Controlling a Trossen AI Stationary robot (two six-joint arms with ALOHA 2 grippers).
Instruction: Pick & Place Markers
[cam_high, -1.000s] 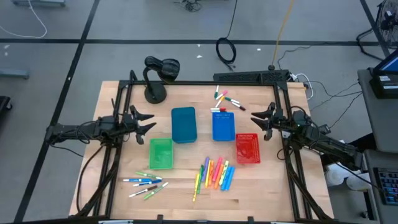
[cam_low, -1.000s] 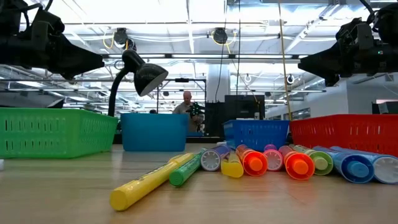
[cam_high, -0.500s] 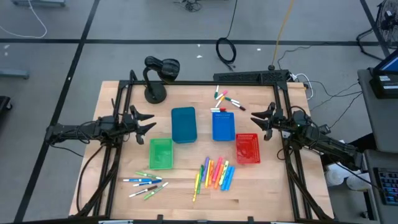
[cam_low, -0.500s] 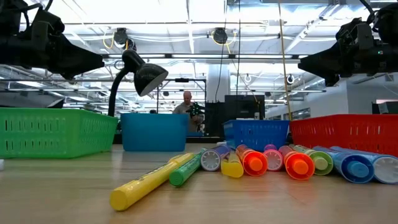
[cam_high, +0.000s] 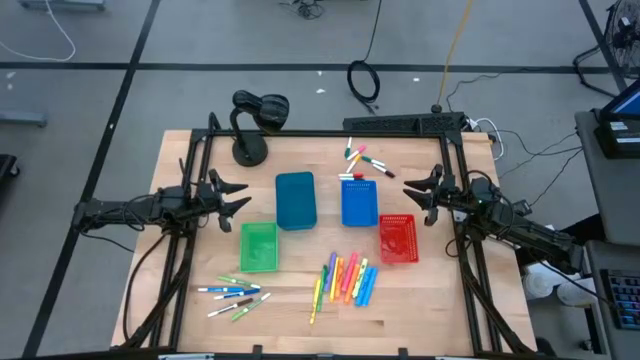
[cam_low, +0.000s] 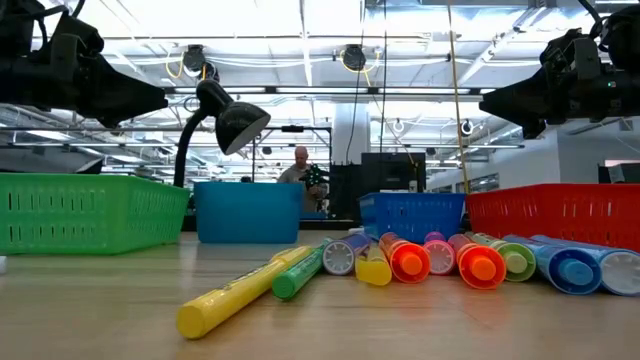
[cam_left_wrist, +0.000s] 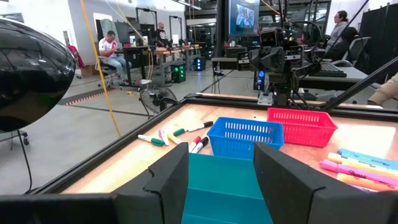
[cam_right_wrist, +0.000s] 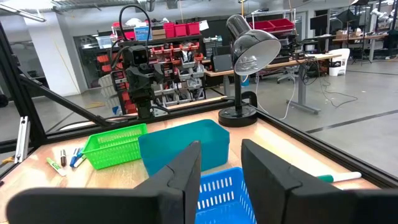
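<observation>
Nothing is binned yet, I judge: neon markers (cam_high: 346, 280) lie bottom centre on the tabletop (cam_high: 290, 310), thin white ones lower left and top centre. Left fingers (cam_high: 236, 196) and right fingers (cam_high: 411, 188) hover apart, empty.

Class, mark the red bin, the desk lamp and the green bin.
red bin (cam_high: 398, 239), high view, mesh floor.
desk lamp (cam_high: 250, 153), high view, round base.
green bin (cam_high: 258, 246), high view, inside floor.

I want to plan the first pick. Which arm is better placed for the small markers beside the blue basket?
Probably the right: its open, empty claw hangs near those markers; the left claw hangs beyond the teal bin.
</observation>
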